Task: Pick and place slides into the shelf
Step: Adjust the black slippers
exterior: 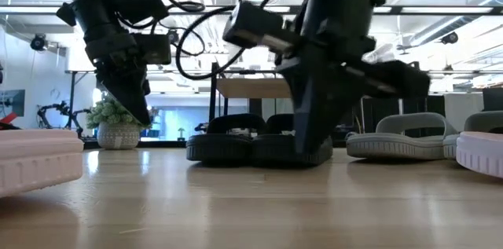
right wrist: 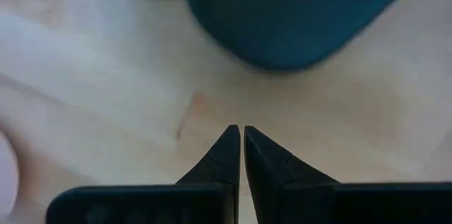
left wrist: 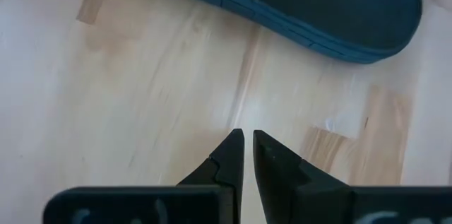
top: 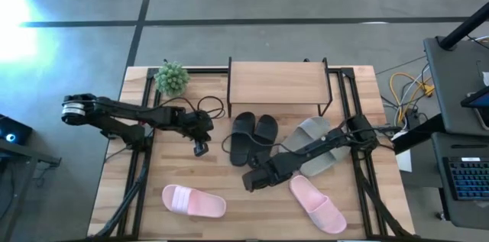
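The shelf [top: 279, 82] stands at the table's far edge. The black pair [top: 252, 137] lies side by side in front of it, soles on the table. To their right lies the grey-white pair [top: 321, 149]. One pink slide [top: 193, 201] is near left, the other [top: 317, 205] near right. My left gripper [top: 200, 149] is shut, pointing down over bare wood left of the black pair; a black slide [left wrist: 318, 5] shows ahead of its tips [left wrist: 248, 136]. My right gripper [top: 248, 181] is shut, just on the near side of a black slide's end [right wrist: 296, 12], holding nothing.
A small potted plant [top: 172, 78] sits at the far left corner beside the shelf. Black frame rails [top: 141, 158] run along both sides of the table. Bare wood [top: 252, 215] lies between the two pink slides at the near edge.
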Motion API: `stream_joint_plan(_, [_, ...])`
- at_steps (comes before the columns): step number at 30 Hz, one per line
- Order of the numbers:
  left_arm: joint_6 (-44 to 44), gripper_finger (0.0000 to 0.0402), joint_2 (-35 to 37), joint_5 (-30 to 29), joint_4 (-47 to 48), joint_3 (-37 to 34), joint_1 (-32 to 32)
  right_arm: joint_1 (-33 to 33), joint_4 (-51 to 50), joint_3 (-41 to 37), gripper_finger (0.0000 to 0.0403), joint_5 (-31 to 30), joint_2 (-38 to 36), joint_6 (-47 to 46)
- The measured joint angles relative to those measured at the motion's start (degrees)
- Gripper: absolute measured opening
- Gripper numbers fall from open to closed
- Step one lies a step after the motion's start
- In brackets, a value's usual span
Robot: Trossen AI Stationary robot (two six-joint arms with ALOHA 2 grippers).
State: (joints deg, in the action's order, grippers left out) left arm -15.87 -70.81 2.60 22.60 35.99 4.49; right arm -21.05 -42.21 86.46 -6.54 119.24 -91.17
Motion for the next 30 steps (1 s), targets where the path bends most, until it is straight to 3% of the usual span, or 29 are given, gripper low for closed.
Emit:
stream_joint_plan(8, [-0.08,0.0018,-0.02,-0.19,0.0,0.0,-0.04,1.65,0.8,-3.97,0.0013,-1.72,-0.07,0.68])
stream_joint_plan(30, [-1.74,0.0018,-0.09,-1.43,-0.05,0.0,0.0,3.92,-5.28,-3.63,0.0013,-4.26,-1.0,7.11])
